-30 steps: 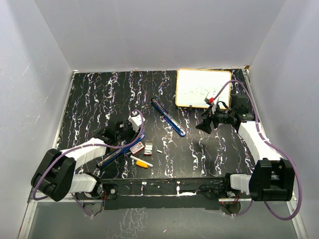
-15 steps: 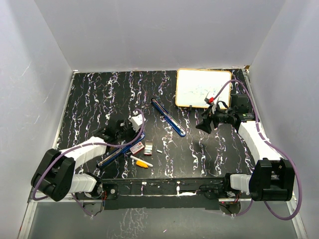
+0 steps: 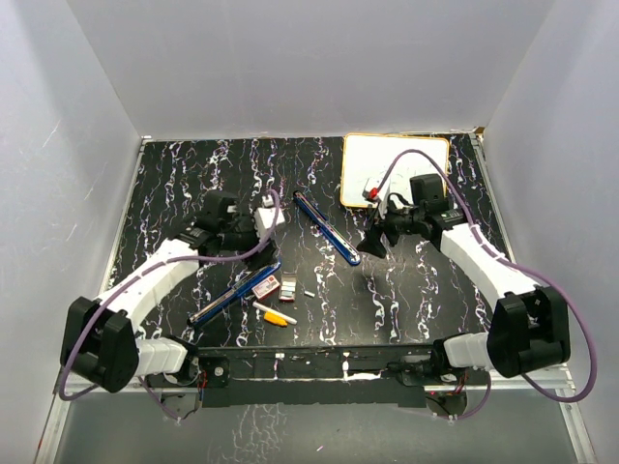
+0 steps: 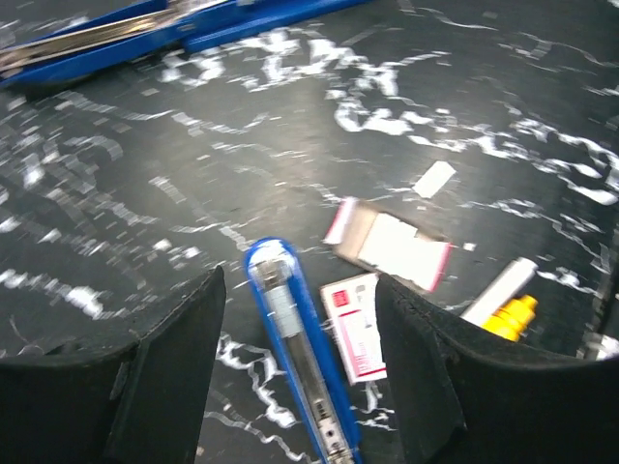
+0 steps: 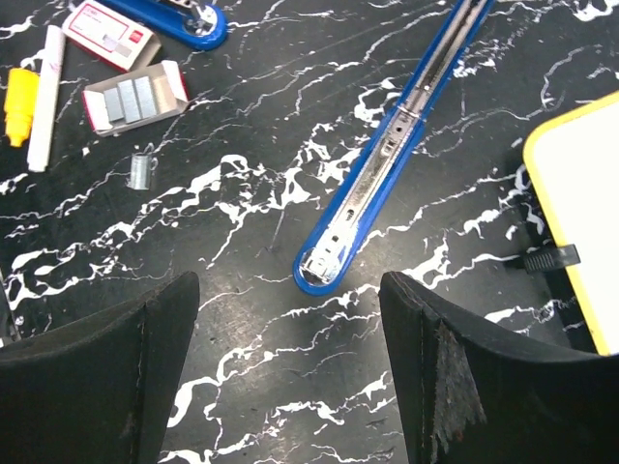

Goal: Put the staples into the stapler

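Staples are looking light and brittle, wanting a gentle side pinch, while left tool and right tool are gaping empty.

1. Near centre, a tight cluster: near stapler part, red-and-white box just beside it, open staple tray, loose staple strip, marker. The gaps between them are narrow.
2. The far stapler part lies diagonally across mid-table, with bare surface along both long sides.
3. The whiteboard fills the far right corner.
4. The table is open at far left and at near right of the cluster.
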Available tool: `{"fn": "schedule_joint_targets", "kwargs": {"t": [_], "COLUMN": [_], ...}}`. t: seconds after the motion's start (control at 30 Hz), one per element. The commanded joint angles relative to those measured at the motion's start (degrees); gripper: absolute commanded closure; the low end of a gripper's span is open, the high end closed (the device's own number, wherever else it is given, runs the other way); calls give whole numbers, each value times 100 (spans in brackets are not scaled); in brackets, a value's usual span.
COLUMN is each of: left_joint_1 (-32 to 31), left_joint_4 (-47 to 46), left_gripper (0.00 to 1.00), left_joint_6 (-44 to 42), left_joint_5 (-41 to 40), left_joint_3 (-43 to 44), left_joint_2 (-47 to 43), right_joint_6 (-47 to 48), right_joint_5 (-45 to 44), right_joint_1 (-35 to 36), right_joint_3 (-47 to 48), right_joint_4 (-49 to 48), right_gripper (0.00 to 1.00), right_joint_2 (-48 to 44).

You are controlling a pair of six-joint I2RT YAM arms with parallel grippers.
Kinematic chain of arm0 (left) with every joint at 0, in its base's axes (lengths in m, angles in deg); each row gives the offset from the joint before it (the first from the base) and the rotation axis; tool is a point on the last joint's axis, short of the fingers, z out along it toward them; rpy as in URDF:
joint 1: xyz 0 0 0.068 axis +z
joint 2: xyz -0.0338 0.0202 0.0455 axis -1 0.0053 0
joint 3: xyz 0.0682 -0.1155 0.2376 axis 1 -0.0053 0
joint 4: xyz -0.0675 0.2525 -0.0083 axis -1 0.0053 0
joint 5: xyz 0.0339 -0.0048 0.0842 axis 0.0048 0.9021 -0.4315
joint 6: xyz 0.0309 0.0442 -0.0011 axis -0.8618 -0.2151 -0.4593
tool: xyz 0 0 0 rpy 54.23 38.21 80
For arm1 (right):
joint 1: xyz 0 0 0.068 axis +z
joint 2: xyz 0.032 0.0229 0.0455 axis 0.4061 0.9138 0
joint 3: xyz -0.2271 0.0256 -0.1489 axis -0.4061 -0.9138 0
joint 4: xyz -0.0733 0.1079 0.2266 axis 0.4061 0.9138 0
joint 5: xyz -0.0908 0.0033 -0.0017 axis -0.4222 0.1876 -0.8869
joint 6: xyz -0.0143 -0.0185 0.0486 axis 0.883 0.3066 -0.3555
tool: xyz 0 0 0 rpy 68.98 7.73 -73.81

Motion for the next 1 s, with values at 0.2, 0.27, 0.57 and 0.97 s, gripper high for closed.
{"fn": "schedule_joint_targets", "kwargs": {"t": [0.2,0.27,0.57,0.97], "left_joint_1": [-1500,-1712,-1519,818], "left_joint_4": [1455,1365,1622,1674], "left_gripper": [42,43,45,38], "left_joint_6": [-2199,-2386,-1880,-632], "left_joint_5": [837,677,591,398], "left_joint_3": [364,353,681,1375], "left_joint_2": [1020,1199,1049,13], "right_joint_6": [-1205,-1278,-946,-1687], "right_joint_5": [-314,-222,-237,-1573], "right_joint_1": [-196,-330,202,2782], "right_joint_3": [-658,-763,-881,-1006], "right_joint_4": [-1558,-1595,-1015,-2152], "right_gripper": [22,22,24,30], "right_joint_2": [-605,-728,-705,787]}}
